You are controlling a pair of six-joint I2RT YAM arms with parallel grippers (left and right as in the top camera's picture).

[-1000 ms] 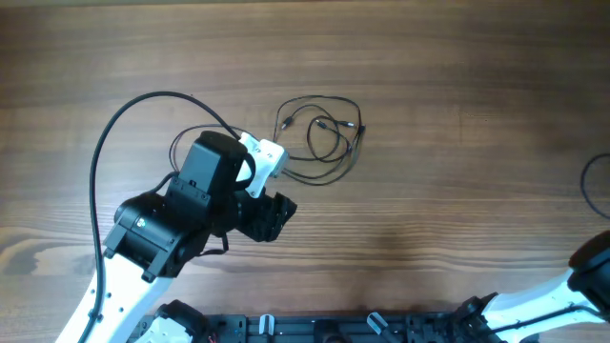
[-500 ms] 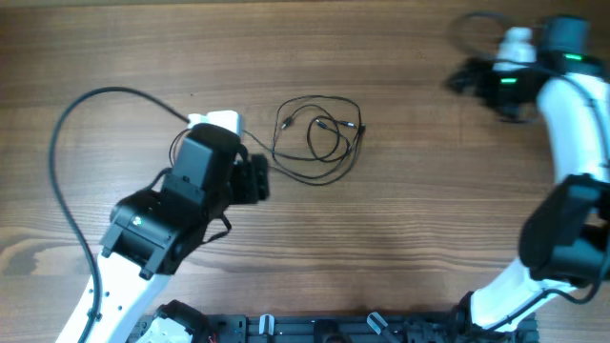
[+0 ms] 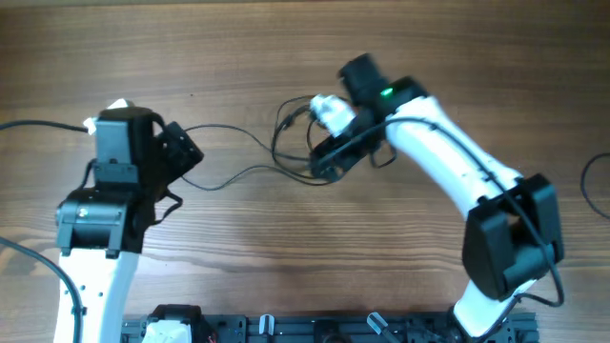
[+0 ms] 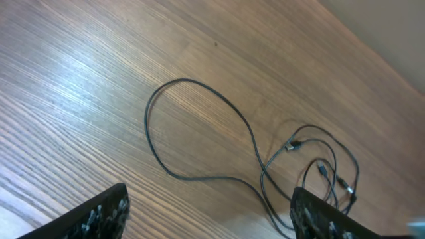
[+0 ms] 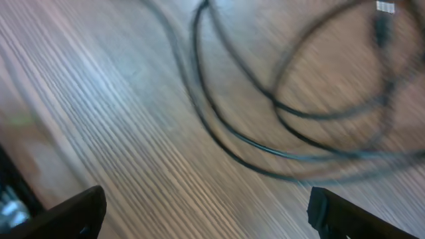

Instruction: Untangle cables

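The cables (image 4: 259, 162) run along the tabletop's far edge, with a loop (image 4: 147, 126) reaching left. The right tool (image 3: 329, 160), wide, hangs over the tangled end. The left tool (image 3: 179, 152), wide too, faces the loop.

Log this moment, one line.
cables: tangled, one loop extending left | left gripper: open, facing loop | right gripper: open, above cables

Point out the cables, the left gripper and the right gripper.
cables (image 4: 263, 167): left wrist view, where the strands cross.
left gripper (image 3: 186, 154): overhead view, midway between its open fingertips.
right gripper (image 3: 332, 157): overhead view, midway between its fingertips.
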